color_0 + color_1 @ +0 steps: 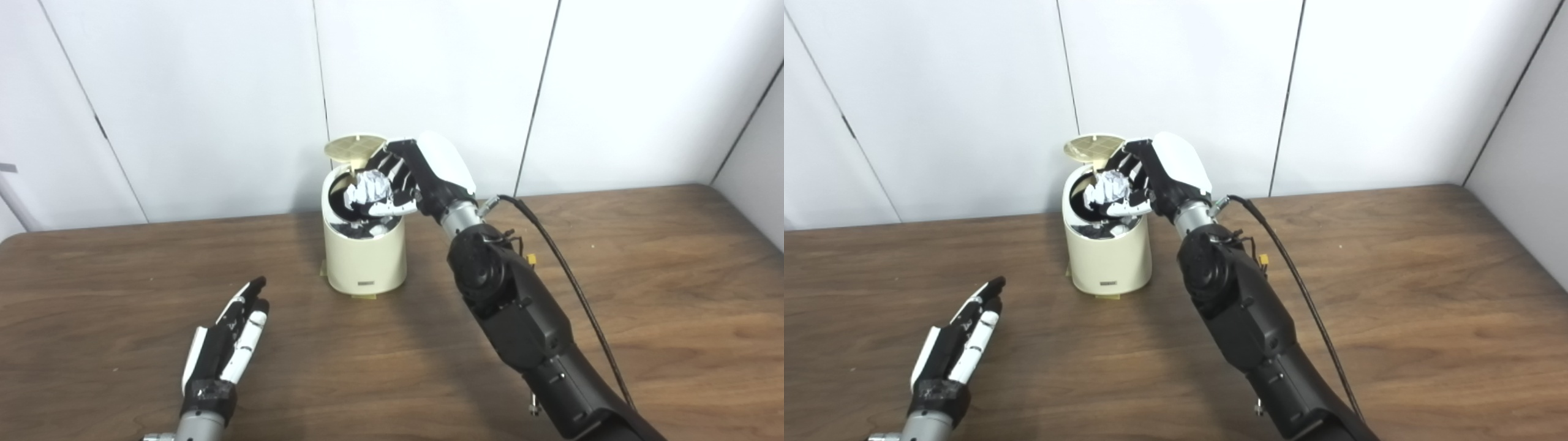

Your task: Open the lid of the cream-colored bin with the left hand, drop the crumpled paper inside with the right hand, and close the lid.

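Black-and-white hands — left hand, right hand — on silver wrists; black cable along the black right forearm.

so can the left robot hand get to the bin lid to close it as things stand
Probably not yet: the right robot hand holds the crumpled paper over the bin opening, under the raised lid. The left robot hand is held open above the table, its path otherwise free.
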You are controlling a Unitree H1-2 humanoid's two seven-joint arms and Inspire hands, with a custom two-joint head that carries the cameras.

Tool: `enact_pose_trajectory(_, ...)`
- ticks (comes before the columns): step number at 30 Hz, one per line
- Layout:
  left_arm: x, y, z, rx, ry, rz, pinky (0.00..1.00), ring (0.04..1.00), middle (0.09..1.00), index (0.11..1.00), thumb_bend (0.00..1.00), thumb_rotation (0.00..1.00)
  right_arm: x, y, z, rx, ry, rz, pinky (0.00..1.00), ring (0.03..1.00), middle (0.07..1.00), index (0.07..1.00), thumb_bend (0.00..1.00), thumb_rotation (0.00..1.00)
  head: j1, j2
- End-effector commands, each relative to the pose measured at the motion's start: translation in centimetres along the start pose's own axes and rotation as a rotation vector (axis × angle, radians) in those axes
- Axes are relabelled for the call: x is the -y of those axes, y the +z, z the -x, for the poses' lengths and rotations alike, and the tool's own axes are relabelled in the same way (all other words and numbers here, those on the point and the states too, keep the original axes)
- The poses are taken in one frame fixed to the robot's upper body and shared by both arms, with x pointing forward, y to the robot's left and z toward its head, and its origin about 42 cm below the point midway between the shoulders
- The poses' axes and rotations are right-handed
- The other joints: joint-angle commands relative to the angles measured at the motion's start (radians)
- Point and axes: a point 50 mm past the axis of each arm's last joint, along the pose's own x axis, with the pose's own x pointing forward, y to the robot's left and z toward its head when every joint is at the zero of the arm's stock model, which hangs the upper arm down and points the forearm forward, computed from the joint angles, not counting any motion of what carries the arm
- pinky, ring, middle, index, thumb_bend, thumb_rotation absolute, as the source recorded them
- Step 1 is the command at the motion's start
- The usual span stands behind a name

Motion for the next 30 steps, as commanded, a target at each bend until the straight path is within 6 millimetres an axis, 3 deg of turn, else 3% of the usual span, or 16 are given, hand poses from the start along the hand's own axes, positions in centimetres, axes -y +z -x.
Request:
enact_pose_trajectory(1,0.4,1.3,-0.4,0.059,-0.005,0.003,0.97,0.973,0.961,0.944,0.47,0.7,1.8,2.4,-1.7,0.087,-0.068,0.002,0.32,0.384,0.495,0.535,0.49,0.0,-0.003,0.003)
enact_pose_trajectory(13,1.3,1.5,-0.3,0.069,-0.023,0.022,0.99,0.975,0.959,0.937,0.48,0.68,1.0,2.1,-1.8,0.111,-0.056,0.014,0.3,0.386,0.499,0.542,0.49,0.0,0.0,0.001)
enact_pose_trajectory(19,1.5,1.7,-0.3,0.073,-0.018,0.024,0.99,0.976,0.964,0.941,0.48,0.66,1.1,1.6,-1.6,0.094,-0.028,0.024,0.34,0.385,0.495,0.553,0.49,0.0,0.005,0.002)
enact_pose_trajectory(23,1.4,1.8,-0.2,0.077,-0.015,0.022,0.99,0.976,0.965,0.941,0.49,0.66,1.2,1.2,-1.5,0.079,0.013,0.062,0.48,0.407,0.523,0.529,0.51,0.0,0.01,0.007)
enact_pose_trajectory(26,1.3,1.9,-0.3,0.077,-0.011,0.018,0.99,0.975,0.959,0.941,0.49,0.66,1.3,0.8,-1.5,0.071,0.029,0.083,0.48,0.444,0.613,0.506,0.51,0.0,0.01,0.007)
enact_pose_trajectory(28,1.3,1.9,-0.3,0.077,-0.009,0.017,1.0,0.978,0.959,0.942,0.49,0.66,1.3,0.7,-1.4,0.065,0.034,0.089,0.49,0.532,0.66,0.498,0.52,0.09,0.006,0.009)
enact_pose_trajectory(29,1.3,2.0,-0.3,0.076,-0.007,0.018,1.0,0.98,0.961,0.942,0.49,0.66,1.3,0.7,-1.4,0.059,0.035,0.088,0.5,0.557,0.67,0.599,0.74,0.05,0.006,0.009)
enact_pose_trajectory(30,1.3,2.0,-0.3,0.077,-0.007,0.017,1.0,0.98,0.961,0.94,0.49,0.66,1.4,0.7,-1.3,0.055,0.036,0.088,0.51,0.566,0.673,0.634,0.82,0.04,0.006,0.009)
